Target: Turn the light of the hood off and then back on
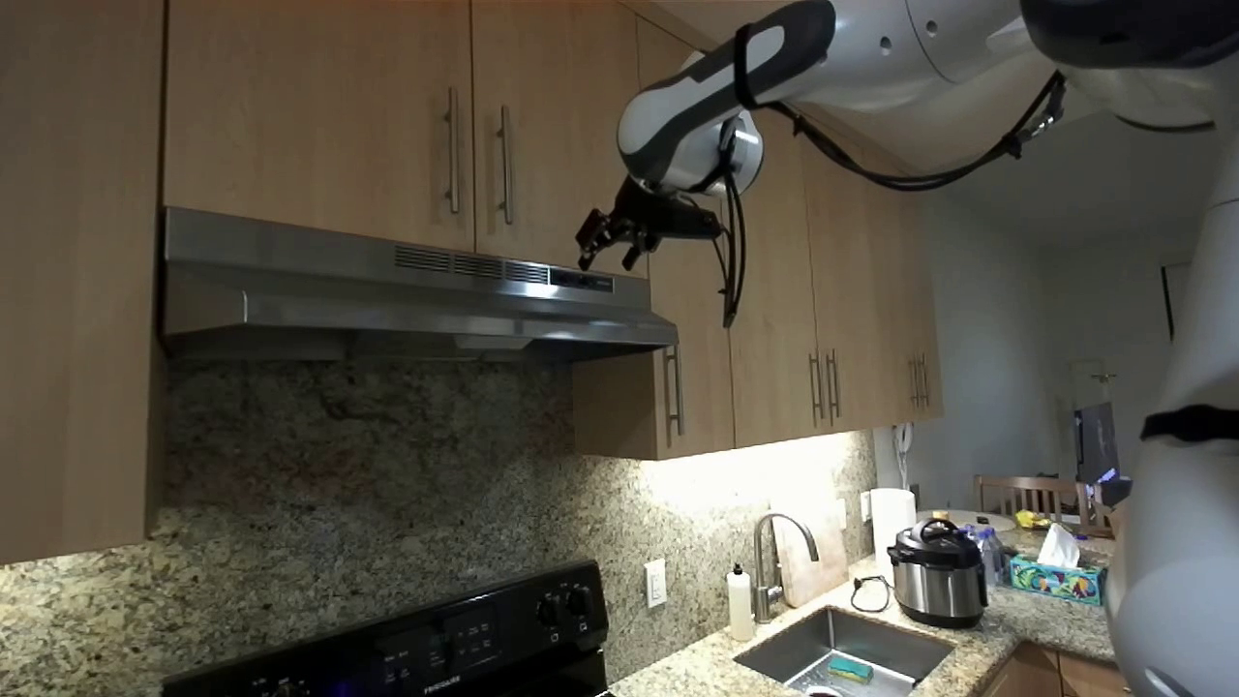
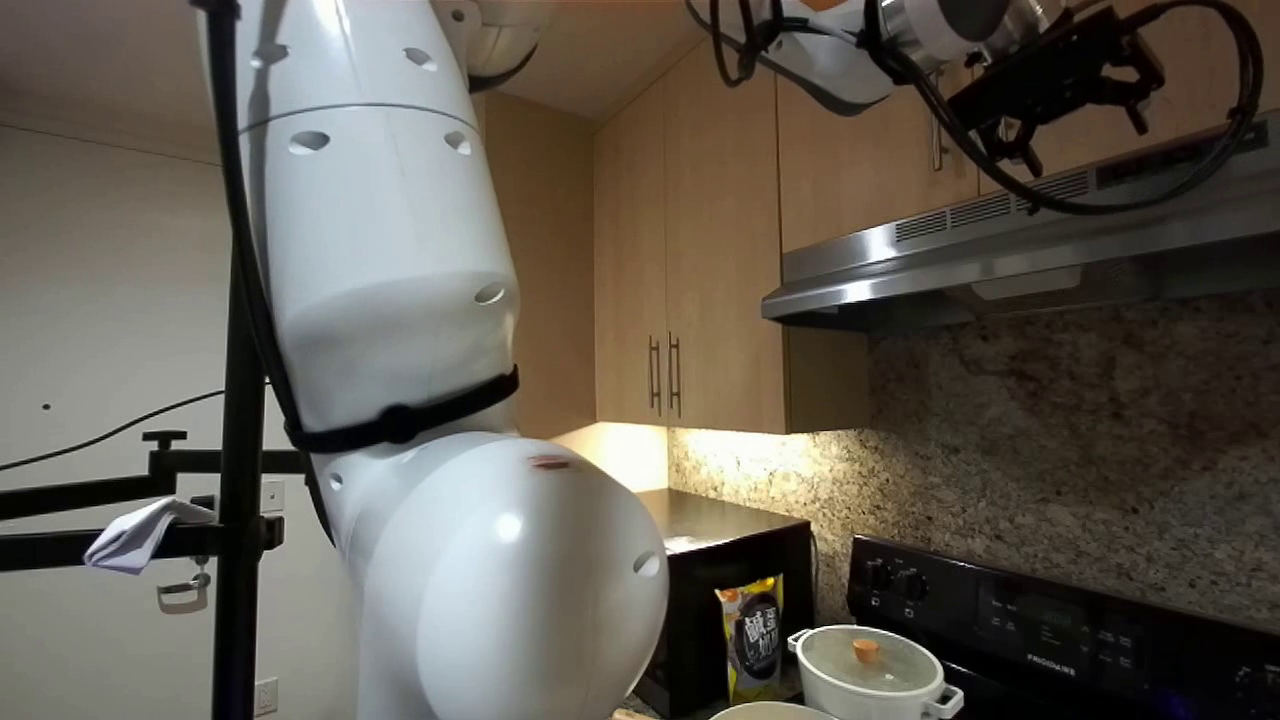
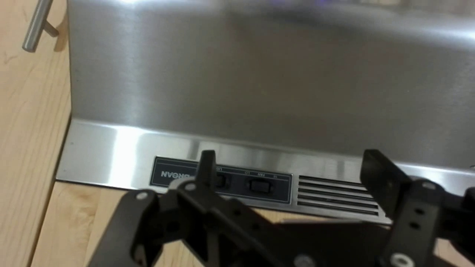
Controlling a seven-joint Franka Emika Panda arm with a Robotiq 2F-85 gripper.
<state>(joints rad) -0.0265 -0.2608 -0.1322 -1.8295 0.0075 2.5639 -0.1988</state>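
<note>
The steel hood hangs under the wooden cabinets; it also shows in an exterior view and in the wrist view. Its dark control panel appears upside down in the wrist view. The light switch is partly hidden behind my left-hand finger. The fan switch is fully visible between the fingers. The pale lamp cover under the hood shows no clear glow. My gripper is open and empty, in front of the panel; it also shows in both exterior views, apart from the hood.
Cabinet handles stick out above the hood, close to the gripper. Cables hang from the wrist. Below stand a black stove, a white pot and a sink. Lights glow under the side cabinets.
</note>
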